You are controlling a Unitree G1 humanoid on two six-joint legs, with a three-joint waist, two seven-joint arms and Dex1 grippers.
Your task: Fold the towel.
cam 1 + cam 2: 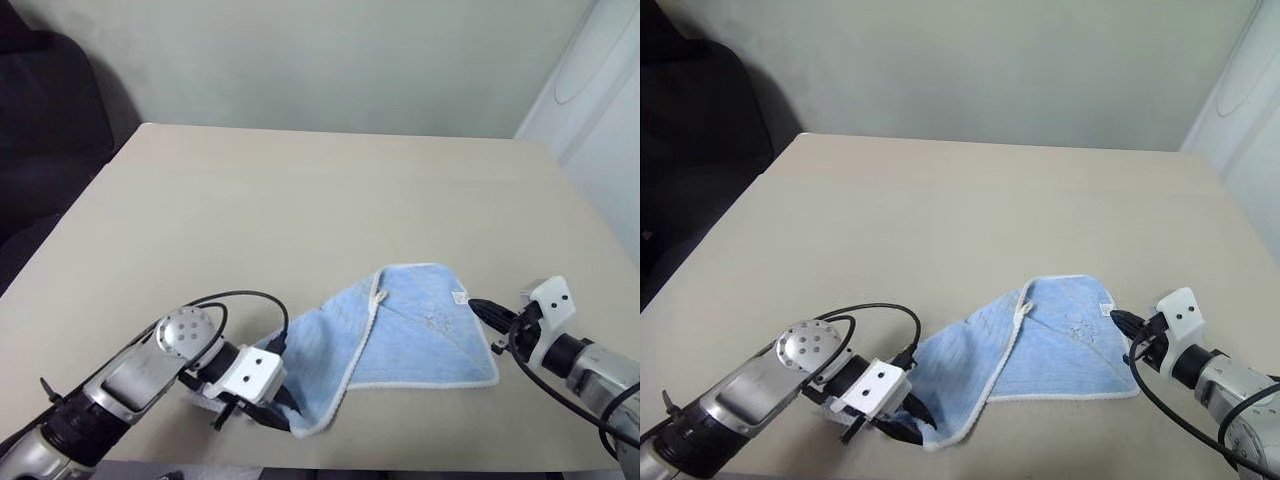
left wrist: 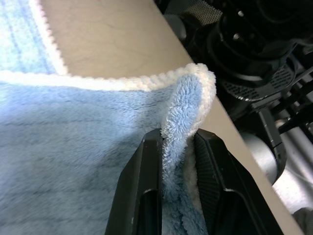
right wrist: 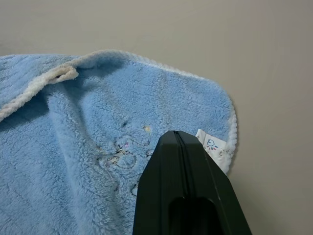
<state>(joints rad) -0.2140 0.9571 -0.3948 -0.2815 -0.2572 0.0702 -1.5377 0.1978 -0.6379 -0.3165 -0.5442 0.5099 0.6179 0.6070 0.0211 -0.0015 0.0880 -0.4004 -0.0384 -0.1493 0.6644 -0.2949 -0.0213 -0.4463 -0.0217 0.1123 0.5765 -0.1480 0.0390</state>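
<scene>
One towel (image 1: pixel 400 345), light blue terry with a white stitched edge, lies on the beige bench (image 1: pixel 300 200) toward its near edge, between the two arms. We note it is partly doubled over: a fold ridge runs from the far middle of the cloth down toward the near-left corner, and the left portion drapes over the right portion. Its long axis runs roughly left to right across the bench, tilted so that the left end sits nearer the bench's front edge and the right end a little farther back. A small white tag (image 3: pixel 211 145) sticks out at the far-right corner, and a faint embroidered motif (image 3: pixel 120 159) shows on the pile near it.

We record the left tool (image 2: pixel 178 147) clamped on the towel's near-left corner; in the left wrist view the cloth stands pinched upright between the two black fingers (image 2: pixel 146 186), the white edge curling over just above them. That corner hangs close to the bench's front edge.

We see the right tool (image 1: pixel 480 307) with its fingers pressed together, holding nothing, its tip just beside the towel's right edge near the tag.

No containers are on the bench.
</scene>
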